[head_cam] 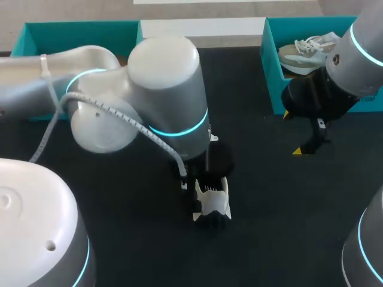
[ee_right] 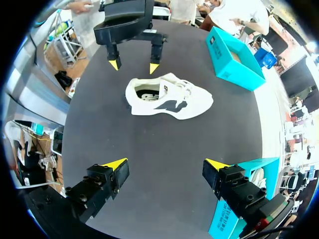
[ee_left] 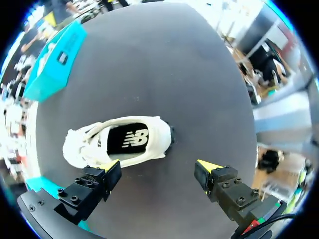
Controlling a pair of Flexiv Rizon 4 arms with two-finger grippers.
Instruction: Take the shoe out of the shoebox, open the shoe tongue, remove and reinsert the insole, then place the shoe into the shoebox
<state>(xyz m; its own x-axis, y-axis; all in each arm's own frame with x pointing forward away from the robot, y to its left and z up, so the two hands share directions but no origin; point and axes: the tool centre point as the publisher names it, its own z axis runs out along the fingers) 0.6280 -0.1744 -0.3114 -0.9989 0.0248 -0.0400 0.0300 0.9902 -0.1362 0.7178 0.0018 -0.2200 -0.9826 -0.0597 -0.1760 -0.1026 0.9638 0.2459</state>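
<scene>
A white shoe (ee_left: 149, 144) with a black insole (ee_left: 130, 139) showing sits upright on the black table. In the head view only part of the shoe (head_cam: 212, 204) peeks out under my left arm. My left gripper (ee_left: 159, 167) is open just above the heel end and holds nothing. The right wrist view shows the shoe (ee_right: 169, 97) ahead, with the left gripper (ee_right: 134, 65) open over its heel. My right gripper (ee_right: 167, 164) is open and empty, well short of the shoe. In the head view it (head_cam: 305, 146) hangs beside a teal shoebox (head_cam: 272, 78).
The right teal box holds a second pale shoe (head_cam: 306, 51). Another teal box (head_cam: 78, 30) stands at the table's back left, also visible as the teal box (ee_left: 52, 62) beyond the shoe. My left arm's bulk (head_cam: 167, 89) covers the table's middle.
</scene>
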